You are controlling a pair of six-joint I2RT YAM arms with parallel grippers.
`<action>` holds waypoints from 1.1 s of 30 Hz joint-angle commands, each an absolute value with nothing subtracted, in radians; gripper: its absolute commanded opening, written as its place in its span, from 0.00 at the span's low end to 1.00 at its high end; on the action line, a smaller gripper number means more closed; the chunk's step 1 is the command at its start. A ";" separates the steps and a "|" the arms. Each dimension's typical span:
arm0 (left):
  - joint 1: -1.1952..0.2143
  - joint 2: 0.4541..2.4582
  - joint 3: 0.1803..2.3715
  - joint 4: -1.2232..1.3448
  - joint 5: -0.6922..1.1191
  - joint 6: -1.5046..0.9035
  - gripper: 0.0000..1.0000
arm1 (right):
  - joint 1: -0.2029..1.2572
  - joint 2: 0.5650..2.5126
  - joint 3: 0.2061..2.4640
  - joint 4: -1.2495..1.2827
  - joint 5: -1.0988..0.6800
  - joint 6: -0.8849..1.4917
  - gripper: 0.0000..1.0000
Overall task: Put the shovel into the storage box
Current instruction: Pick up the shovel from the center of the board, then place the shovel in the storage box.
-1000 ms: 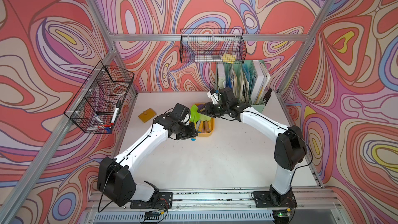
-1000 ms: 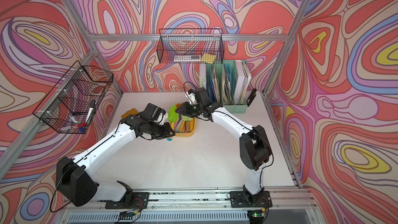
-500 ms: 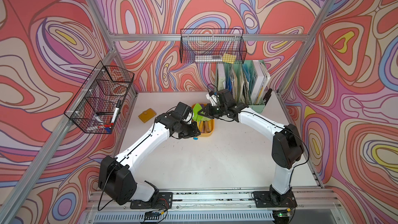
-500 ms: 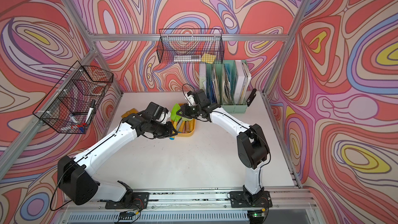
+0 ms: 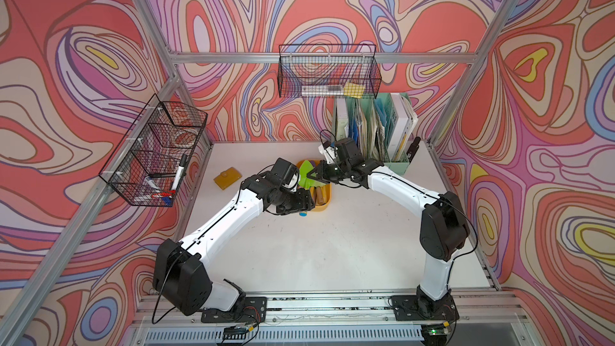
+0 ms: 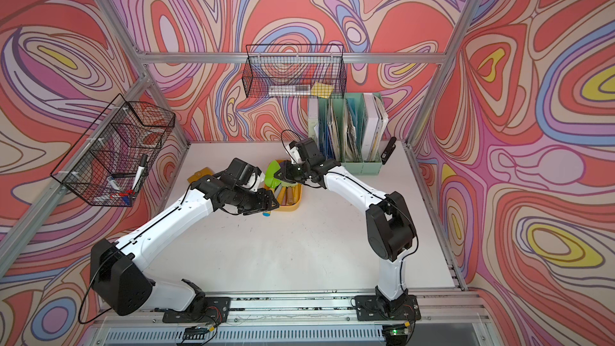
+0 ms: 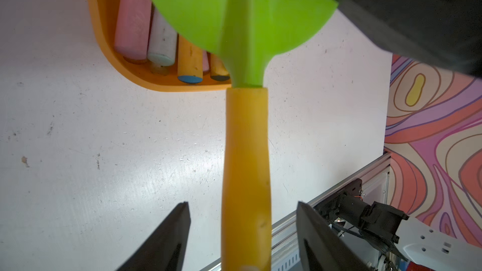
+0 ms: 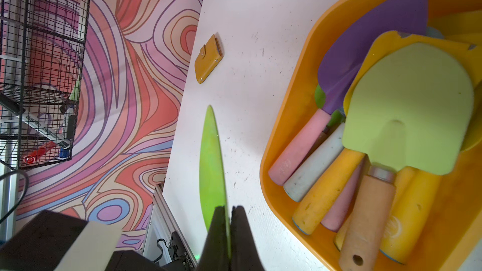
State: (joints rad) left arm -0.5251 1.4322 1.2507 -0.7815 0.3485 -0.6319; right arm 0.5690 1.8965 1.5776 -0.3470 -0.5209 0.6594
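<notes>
Toward the middle of the tabletop (image 5: 332, 254) sits the storage box (image 5: 324, 208), a shallow orange tub. In the right wrist view it (image 8: 287, 126) holds several toy shovels lying side by side: one with a purple blade (image 8: 378, 40) and pink handle, one with a pale green blade (image 8: 412, 105) and a tan handle, plus yellow and whitish handles. A small yellow wallet (image 5: 227, 178) lies apart from the box, on the left. At the back right stands a mint-green file organizer (image 5: 396, 165) packed with folders and books. A black wire basket on the left wall (image 5: 153, 154) holds markers. Another on the back wall (image 5: 327, 76) holds a yellow pad and a white item.

The shovel (image 5: 304, 174), green-bladed with a yellow handle (image 7: 245, 165), hangs in the air at the box's left edge, not lying inside it. Both arms reach in from the near rail with bent elbows and meet there. The right pincer (image 8: 230, 208) is clamped on the edge of the green blade (image 8: 211, 157). The left pincer (image 7: 242, 203) stands apart, a finger on each side of the handle, with a gap on both sides.
</notes>
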 commanded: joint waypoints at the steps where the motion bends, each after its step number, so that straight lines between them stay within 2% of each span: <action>1: -0.531 1.404 1.262 -0.769 0.333 -0.612 0.85 | 0.569 1.912 1.603 -0.336 -0.513 0.655 0.00; 13: -0.532 1.291 1.170 -0.693 0.305 -0.592 0.89 | 0.512 2.050 1.719 -0.383 -0.559 0.549 0.00; 33: -0.531 1.284 1.139 -0.634 0.331 -0.594 0.89 | 0.435 2.275 1.926 -0.488 -0.622 0.382 0.00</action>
